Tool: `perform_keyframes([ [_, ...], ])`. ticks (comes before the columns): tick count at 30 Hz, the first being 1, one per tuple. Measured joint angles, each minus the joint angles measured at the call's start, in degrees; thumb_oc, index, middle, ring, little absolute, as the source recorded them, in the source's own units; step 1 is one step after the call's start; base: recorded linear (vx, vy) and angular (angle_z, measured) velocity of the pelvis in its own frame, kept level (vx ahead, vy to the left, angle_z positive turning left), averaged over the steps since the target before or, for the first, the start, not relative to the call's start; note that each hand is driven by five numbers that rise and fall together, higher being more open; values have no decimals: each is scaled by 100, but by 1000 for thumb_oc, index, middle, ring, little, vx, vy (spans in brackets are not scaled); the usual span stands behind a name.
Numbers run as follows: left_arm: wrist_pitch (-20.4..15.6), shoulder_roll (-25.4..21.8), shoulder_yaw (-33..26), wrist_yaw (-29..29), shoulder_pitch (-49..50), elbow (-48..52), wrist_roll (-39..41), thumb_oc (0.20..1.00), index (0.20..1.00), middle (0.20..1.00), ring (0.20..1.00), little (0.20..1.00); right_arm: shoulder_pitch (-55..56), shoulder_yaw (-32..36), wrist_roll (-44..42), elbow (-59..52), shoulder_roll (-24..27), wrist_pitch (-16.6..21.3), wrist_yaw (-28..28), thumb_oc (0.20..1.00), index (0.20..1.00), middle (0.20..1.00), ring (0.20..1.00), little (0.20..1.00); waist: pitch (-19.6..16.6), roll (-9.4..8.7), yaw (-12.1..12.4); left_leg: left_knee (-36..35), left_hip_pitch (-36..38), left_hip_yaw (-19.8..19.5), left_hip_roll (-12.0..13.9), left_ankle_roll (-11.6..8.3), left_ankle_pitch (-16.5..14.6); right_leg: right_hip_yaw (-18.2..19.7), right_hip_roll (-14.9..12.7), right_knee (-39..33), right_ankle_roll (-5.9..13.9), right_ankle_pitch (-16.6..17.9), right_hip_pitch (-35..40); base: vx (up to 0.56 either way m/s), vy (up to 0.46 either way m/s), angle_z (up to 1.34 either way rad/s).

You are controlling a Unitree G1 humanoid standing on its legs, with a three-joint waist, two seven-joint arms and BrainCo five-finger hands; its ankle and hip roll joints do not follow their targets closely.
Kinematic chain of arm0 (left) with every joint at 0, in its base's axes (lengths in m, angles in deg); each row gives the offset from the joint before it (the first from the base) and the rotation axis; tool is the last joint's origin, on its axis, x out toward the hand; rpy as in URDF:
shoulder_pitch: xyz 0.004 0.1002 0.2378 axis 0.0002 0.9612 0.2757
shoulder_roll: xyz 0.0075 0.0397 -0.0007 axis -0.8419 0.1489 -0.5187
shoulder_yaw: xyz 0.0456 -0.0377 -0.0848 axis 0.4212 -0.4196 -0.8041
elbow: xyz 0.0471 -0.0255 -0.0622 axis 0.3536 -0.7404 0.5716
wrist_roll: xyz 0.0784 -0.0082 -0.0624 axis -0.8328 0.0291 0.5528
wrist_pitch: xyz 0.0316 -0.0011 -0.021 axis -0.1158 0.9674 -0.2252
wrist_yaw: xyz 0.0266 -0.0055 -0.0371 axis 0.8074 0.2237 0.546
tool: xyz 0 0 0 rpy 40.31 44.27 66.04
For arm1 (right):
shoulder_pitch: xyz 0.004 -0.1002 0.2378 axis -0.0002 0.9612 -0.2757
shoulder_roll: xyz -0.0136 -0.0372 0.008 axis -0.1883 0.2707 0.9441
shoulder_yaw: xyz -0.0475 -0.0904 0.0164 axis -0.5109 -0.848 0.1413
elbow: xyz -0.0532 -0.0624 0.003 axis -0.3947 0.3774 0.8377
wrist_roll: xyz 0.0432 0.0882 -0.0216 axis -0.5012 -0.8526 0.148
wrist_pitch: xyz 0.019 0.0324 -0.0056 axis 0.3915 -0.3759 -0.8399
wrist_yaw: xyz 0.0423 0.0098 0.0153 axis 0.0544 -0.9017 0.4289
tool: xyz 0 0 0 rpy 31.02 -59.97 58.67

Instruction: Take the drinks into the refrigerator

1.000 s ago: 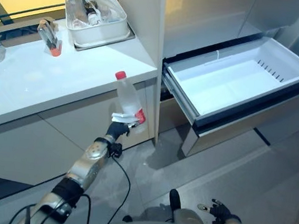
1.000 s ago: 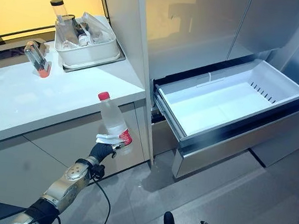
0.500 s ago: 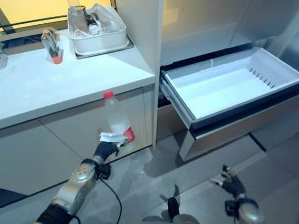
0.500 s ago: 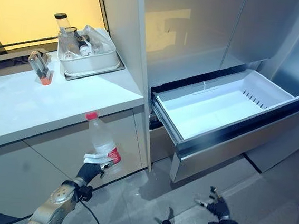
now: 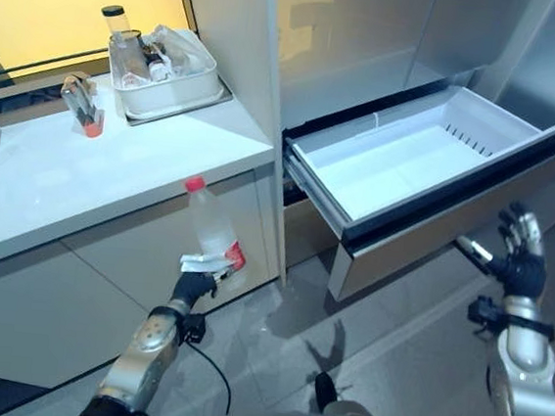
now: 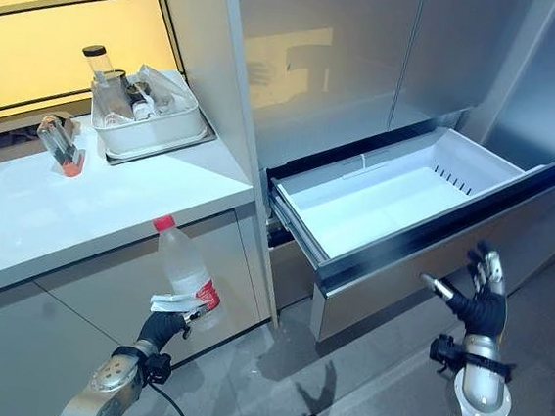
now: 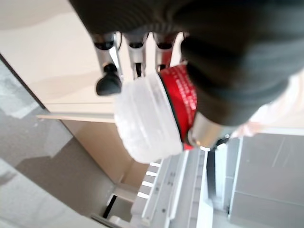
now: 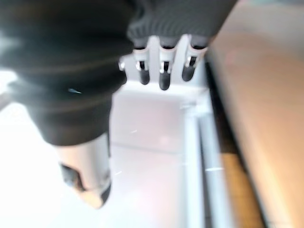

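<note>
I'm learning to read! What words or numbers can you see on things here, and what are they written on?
No words or numbers can be read here.
The bottle in the left hand has a red label, but any print on it is too blurred to read.
The open refrigerator drawer shows no writing.

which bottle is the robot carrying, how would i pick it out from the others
Start at the white counter left of the open fridge drawer. Just below its front edge, the left hand grips a clear bottle with a red cap and red label. Unlike the items on the counter, it is held in the air.
</note>
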Motion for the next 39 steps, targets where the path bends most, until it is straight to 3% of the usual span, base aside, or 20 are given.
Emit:
perform_keyframes([
  [5, 0, 88, -1, 16, 8, -1, -32, 200, 200, 200, 200, 200, -433, -181, 29, -635, 181, 167, 220, 1000, 1000, 1000, 1000, 1000, -43, -9, 14, 0, 22, -10, 2, 0, 3, -14, 3, 0, -1, 1, 28, 0, 0, 0],
  [11, 3, 90, 0, 15, -13, 7, -39, 200, 200, 200, 200, 200, -908, -1023, -124, -486, 966, 98, 758, 1000, 1000, 1000, 1000, 1000, -114, -57, 205, 0, 116, -36, 40, -1, 3, -51, 12, -1, -7, -5, 147, 0, 0, 0],
  [15, 15, -112, 215, -13, -137, 9, -49, 200, 200, 200, 200, 200, -1918, -2078, -365, 291, 1902, -204, 1103, 1000, 1000, 1000, 1000, 1000, -205, -181, 364, -26, 153, -63, 40, 14, -8, -78, -3, -31, -34, -25, 233, 4, -9, 5],
  [19, 43, -418, 609, -16, -432, 11, -200, 200, 200, 200, 200, 200, -3001, -3100, -802, 918, 2330, -519, 1378, 1000, 1000, 1000, 1000, 1000, -252, -278, 525, 0, 170, -96, 27, 1, 8, -110, -18, -29, -13, 2, 238, -1, -2, 3],
  [27, 34, -814, 875, 273, -1501, 4, -1124, 200, 200, 200, 200, 200, -5037, -4573, -1332, 2090, 2527, -837, 1598, 1000, 1000, 1000, 1000, 1000, -277, -330, 575, 2, 211, -202, 15, 4, 18, -217, -22, -4, -35, 16, 318, -13, 6, 7],
  [32, -97, -1010, 857, 673, -2087, 7, -1737, 200, 200, 200, 200, 200, -5540, -5059, -1721, 2336, 2463, -950, 1764, 1000, 1000, 1000, 1000, 1000, -279, -325, 637, 2, 197, -239, 51, 3, 18, -262, -18, -4, -47, -3, 324, -2, 5, 3],
  [39, -144, -1019, 857, 872, -2140, 7, -2118, 200, 200, 200, 200, 200, -5643, -5183, -2362, 2263, 2443, -956, 1921, 1000, 1000, 1000, 1000, 1000, -280, -326, 641, 1, 186, -289, 69, 2, 17, -319, -22, -31, -56, -28, 338, 24, 1, 4],
])
